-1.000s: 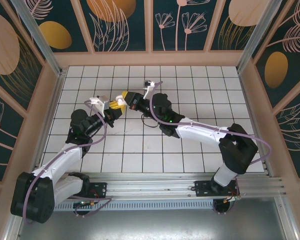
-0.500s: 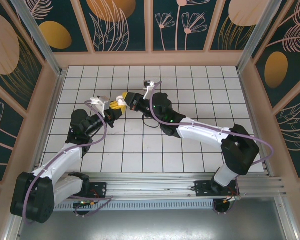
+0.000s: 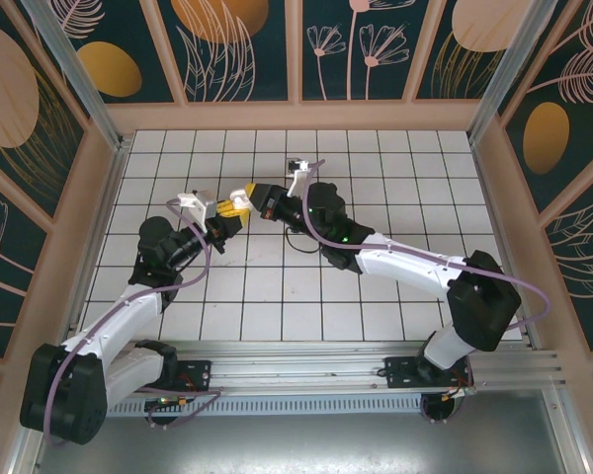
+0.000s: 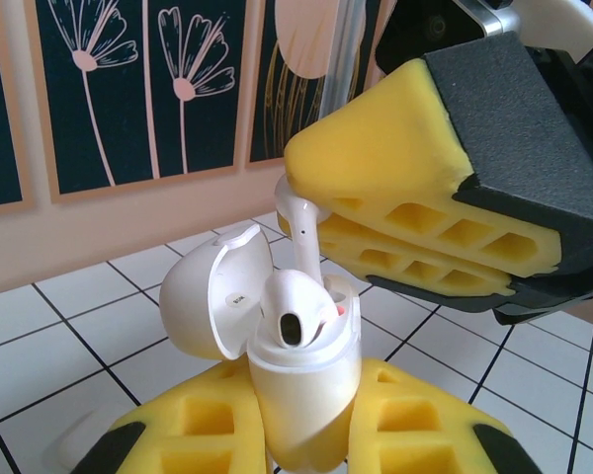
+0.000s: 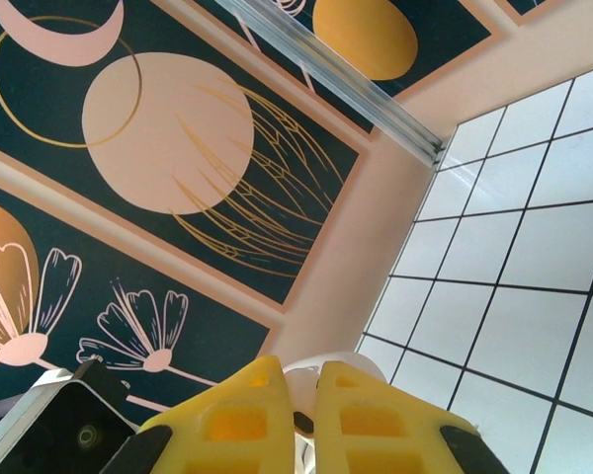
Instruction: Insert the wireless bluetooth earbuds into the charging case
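On the left, the left gripper [image 3: 223,210] is seen raised above the tiled table [image 3: 395,168]. Its 2 yellow foam pads [image 4: 193,434] are closed tight on the lower body of the charging case [image 4: 301,385], which is held upright with its mouth turned up. The hinged lid [image 4: 210,301] is thrown open to the left of the mouth, so the wells are left uncovered. The 1st earbud [image 4: 295,314] is seen with its head in the near part of the mouth, its dark opening facing the left wrist camera. It is judged to be seated, though its stem is hidden inside the case.

Just behind it and slightly right, the 2nd earbud [image 4: 302,237] is pinched by its upper end in the right gripper [image 3: 245,193], whose pads [image 4: 385,148] are pressed almost together around it. Its long axis is held close to vertical, with a slight lean, and its lower end is carried down to the far rim of the case, behind the 1st head. Whether that tip is already inside its well cannot be told, as it is hidden there.

The free well is judged to lie directly below the right fingers, so a short descent along the stem's own axis is called for, followed by a release. The right arm is the nearer to this piece, and the left is used only as the holder.

Counted: 1 case, 1 lid, 2 grippers and, as far as can be read, 2 earbuds.
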`<state>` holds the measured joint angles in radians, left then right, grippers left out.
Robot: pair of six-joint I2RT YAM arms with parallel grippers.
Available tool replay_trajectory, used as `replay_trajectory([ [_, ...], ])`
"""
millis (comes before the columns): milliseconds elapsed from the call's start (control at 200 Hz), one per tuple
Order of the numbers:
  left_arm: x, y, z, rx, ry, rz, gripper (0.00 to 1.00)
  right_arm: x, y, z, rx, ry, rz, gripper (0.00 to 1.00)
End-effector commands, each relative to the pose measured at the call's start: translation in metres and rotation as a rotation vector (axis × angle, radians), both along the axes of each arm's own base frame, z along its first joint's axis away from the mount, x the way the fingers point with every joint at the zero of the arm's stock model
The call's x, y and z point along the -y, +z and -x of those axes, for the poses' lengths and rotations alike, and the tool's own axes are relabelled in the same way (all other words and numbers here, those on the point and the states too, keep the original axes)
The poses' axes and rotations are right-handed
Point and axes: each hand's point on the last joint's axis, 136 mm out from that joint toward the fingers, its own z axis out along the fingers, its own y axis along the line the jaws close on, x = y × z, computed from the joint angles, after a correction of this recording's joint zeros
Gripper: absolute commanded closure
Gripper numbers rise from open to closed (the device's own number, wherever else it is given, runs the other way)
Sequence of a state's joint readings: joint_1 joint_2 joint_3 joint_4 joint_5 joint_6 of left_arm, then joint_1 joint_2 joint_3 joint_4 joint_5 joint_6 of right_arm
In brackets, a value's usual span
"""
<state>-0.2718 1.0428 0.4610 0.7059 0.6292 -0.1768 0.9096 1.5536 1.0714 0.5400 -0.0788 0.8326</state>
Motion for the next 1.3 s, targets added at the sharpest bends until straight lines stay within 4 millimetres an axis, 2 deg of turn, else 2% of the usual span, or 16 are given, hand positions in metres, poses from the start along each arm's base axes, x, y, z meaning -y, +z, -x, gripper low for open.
replay_trajectory([
  [0,-0.009,0.046,0.000,0.175,0.054,0.046,1.00,0.002,-0.029,0.018,-0.085,0.064,0.074,0.92],
  [210,-0.008,0.045,0.000,0.173,0.046,0.043,1.00,0.004,-0.027,0.021,-0.088,0.076,0.066,0.94],
  [606,-0.008,0.044,0.000,0.171,0.042,0.038,1.00,-0.001,-0.006,0.031,-0.039,0.149,-0.013,0.95],
  [1026,-0.007,0.040,-0.001,0.166,0.038,0.019,1.00,-0.008,0.010,0.037,0.017,0.214,0.014,0.97],
  [1296,-0.003,0.039,0.002,0.178,0.012,-0.014,1.00,-0.014,-0.007,0.029,-0.013,0.269,0.187,0.97],
])
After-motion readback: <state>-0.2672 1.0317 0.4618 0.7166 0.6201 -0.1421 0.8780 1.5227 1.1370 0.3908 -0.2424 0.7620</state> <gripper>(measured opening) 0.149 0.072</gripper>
